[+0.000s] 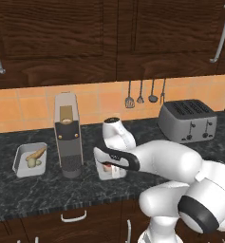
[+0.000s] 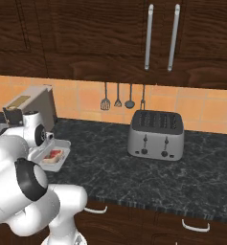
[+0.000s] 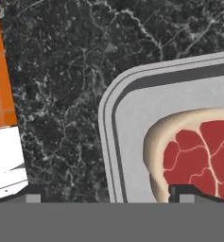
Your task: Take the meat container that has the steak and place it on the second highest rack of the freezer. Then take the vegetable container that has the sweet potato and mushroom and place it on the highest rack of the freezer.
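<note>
- Left base view: the arm reaches forward and down over the dark counter (image 1: 47,194), with the gripper (image 1: 109,167) sitting right over the meat tray (image 1: 104,174). You can just spot a bit of red steak (image 1: 106,167) under the hand.
- To the left of that, past the tall coffee machine (image 1: 68,135), there's the veg tray (image 1: 30,159) with the sweet potato (image 1: 36,153) lying in it and the mushroom (image 1: 32,162) just beside it, nearer the front.
- A toaster (image 1: 188,120) sits well off to the right, and utensils (image 1: 140,93) hang on the tiled wall.
- Right base view: the meat tray (image 2: 57,154) sits on the counter (image 2: 134,172) by the coffee machine (image 2: 31,107), steak (image 2: 53,155) lying flat in it. The wrist is right over the tray's far end, and I honestly can't tell from here if anything touches it.
- The toaster (image 2: 156,135) stands well apart on the right, under the hanging utensils (image 2: 118,97).
- Hand view: looking straight down at a rounded corner of the meat tray (image 3: 132,118), with the steak (image 3: 198,151) inside, red with a pale rim.
- The two fingertips (image 3: 34,193) stand wide apart, one out over the bare counter (image 3: 66,71), the other in front of the steak, so the tray's rim sits between them. Nothing is gripped.
</note>
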